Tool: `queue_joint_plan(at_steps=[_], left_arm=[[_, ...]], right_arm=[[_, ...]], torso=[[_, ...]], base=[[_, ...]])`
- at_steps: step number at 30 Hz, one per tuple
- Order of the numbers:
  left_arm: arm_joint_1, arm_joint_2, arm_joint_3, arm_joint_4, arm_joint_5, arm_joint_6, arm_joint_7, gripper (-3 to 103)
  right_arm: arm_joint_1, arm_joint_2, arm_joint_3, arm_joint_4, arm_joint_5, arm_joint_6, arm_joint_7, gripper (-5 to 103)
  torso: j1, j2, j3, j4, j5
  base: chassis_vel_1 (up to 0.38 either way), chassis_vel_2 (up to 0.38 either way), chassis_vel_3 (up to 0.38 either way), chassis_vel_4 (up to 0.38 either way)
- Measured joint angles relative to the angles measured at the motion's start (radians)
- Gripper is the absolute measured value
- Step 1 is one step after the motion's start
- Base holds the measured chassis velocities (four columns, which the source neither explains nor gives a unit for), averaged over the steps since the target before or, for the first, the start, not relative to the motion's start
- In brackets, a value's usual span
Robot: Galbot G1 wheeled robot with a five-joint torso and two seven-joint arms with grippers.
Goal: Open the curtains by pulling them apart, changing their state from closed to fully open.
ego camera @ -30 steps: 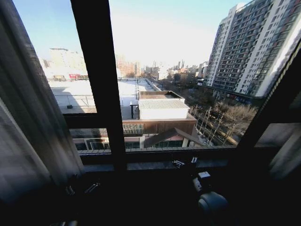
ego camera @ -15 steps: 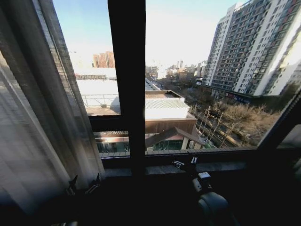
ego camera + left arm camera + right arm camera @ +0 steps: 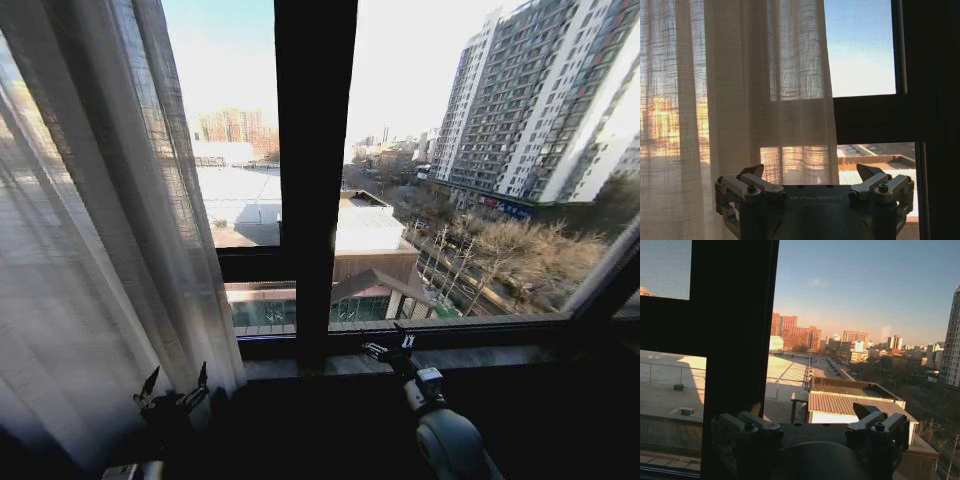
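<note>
The curtains (image 3: 90, 230) hang bunched at the window's left side, and the left claw (image 3: 175, 385), wide open and empty just beside their hem, could snag this thin fabric, while the right claw (image 3: 388, 347), also open and empty, waits near the sill.

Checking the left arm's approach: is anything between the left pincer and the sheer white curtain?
Nothing visible: the open left pincer faces the pleated sheer white curtain directly, with no object between them.
</note>
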Motion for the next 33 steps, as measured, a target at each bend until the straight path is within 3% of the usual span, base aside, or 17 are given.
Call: queue_joint_plan(at_steps=[20,33], left_arm=[[0.021,-0.003,0.01,-0.021,0.004,0.008,0.002,100],[0.023,-0.003,0.012,-0.013,0.004,0.004,0.002,100]], right_arm=[[0.007,-0.003,0.006,-0.003,0.011,0.009,-0.003,100],[0.008,-0.003,0.004,-0.004,0.01,0.011,-0.01,100]], torso=[[0.0,0.0,0.0,0.0003,-0.0004],[0.0,0.0,0.0,0.0003,-0.0004]], base=[[0.007,0.005,-0.006,-0.004],[0.18,0.181,-0.181,-0.185]])
